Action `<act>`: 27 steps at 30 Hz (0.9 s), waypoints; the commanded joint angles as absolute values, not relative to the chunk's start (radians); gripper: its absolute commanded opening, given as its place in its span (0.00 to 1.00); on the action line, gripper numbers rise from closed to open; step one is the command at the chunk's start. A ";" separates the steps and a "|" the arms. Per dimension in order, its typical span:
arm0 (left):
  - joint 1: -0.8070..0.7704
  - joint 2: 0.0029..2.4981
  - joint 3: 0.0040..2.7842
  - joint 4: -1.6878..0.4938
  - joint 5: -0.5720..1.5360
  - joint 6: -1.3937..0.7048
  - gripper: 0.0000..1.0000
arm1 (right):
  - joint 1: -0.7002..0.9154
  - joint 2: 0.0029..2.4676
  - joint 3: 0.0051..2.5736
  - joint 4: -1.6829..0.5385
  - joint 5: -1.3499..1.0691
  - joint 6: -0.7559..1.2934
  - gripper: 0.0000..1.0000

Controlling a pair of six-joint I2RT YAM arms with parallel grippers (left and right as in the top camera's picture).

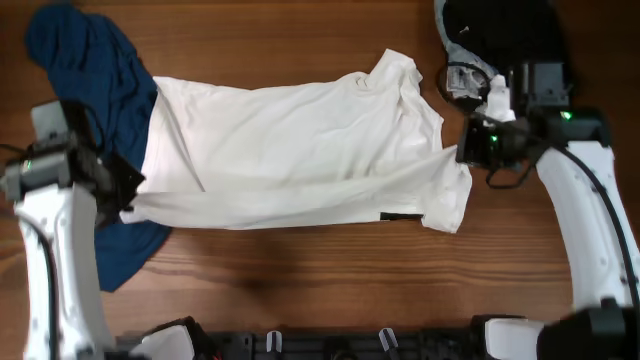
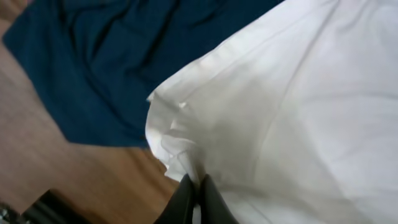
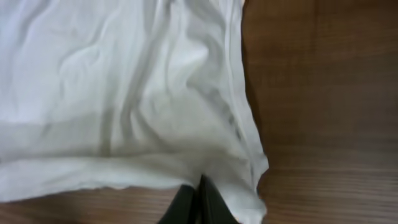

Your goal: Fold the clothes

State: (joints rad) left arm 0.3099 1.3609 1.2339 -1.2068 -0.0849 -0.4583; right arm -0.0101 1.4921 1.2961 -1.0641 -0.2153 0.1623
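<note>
- While the white shirt (image 1: 300, 150) lies spread across the middle of the wooden table (image 1: 300, 280), long side running left to right, each of the 2 arms holds 1 end of it.
- The left gripper (image 2: 196, 183) has its fingers pressed together on a bunched corner at the shirt's left end. The left wrist view shows cloth pinched between them.
- The right gripper (image 3: 198, 186) is likewise clamped tight on the shirt's edge at the right end, with creases running toward the pinch.
- Seen from overhead, the shirt's near edge is turned up into a long band. A small dark tag (image 1: 400, 217) sits on the band near its right end.
- A blue garment (image 1: 90, 70) lies crumpled at the table's left, partly under the shirt's left end.
- A dark item (image 1: 500, 25) that I cannot identify lies at the far right corner, apart from the shirt.
</note>
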 commanded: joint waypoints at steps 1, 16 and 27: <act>0.311 1.513 1.228 -1.113 -0.102 -0.468 0.04 | -0.014 1.573 1.297 -0.970 -0.202 0.130 0.04; 0.310 1.753 1.228 -0.820 -0.102 -0.449 0.85 | -0.014 1.814 1.298 -0.728 -0.211 0.133 0.65; 0.310 1.709 1.527 -1.153 0.117 -0.318 1.00 | -0.012 1.771 1.821 -1.113 -0.244 -0.015 0.88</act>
State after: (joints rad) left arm 0.3096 1.7359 1.5066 -1.1435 -0.0021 -0.3393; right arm -0.0101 1.7874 1.7432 -1.0904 -0.2279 0.0406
